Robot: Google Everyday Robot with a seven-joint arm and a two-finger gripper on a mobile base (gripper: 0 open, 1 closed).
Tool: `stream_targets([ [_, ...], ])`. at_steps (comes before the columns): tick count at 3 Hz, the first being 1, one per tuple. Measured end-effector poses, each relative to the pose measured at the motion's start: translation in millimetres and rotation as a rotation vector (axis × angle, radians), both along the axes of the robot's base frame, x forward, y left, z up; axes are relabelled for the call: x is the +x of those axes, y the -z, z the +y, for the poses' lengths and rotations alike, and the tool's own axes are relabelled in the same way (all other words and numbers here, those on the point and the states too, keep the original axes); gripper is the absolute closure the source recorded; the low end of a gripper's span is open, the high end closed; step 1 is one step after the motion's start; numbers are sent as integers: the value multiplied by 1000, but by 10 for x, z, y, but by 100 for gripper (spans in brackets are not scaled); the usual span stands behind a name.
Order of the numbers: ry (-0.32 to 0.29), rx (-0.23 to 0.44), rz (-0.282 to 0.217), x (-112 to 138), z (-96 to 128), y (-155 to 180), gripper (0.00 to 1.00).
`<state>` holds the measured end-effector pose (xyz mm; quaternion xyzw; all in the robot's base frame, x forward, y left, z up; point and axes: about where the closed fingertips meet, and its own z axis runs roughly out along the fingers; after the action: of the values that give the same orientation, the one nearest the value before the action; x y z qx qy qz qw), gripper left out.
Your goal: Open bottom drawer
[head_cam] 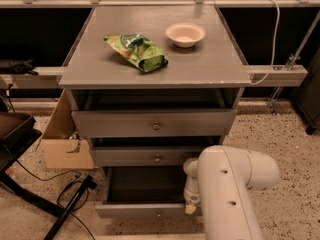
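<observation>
The grey cabinet has three drawers. The bottom drawer (142,210) has a slim front panel and stands pulled far out, its dark inside showing. The middle drawer (150,157) and the top drawer (152,123) with round knobs are also pulled out a little. My white arm (232,184) comes in from the lower right. My gripper (190,204) hangs at the right end of the bottom drawer's front edge, mostly hidden behind the arm.
A green snack bag (137,51) and a cream bowl (185,34) sit on the cabinet top (200,69). A cardboard box (62,144) stands at the left of the cabinet. Black cables (70,194) and a dark stand lie on the floor at left.
</observation>
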<state>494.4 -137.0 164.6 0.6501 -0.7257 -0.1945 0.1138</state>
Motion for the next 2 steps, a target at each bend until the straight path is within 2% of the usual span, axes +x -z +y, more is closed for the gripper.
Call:
stream_targets([
  [2,0,0,0,-1,0,0,35],
])
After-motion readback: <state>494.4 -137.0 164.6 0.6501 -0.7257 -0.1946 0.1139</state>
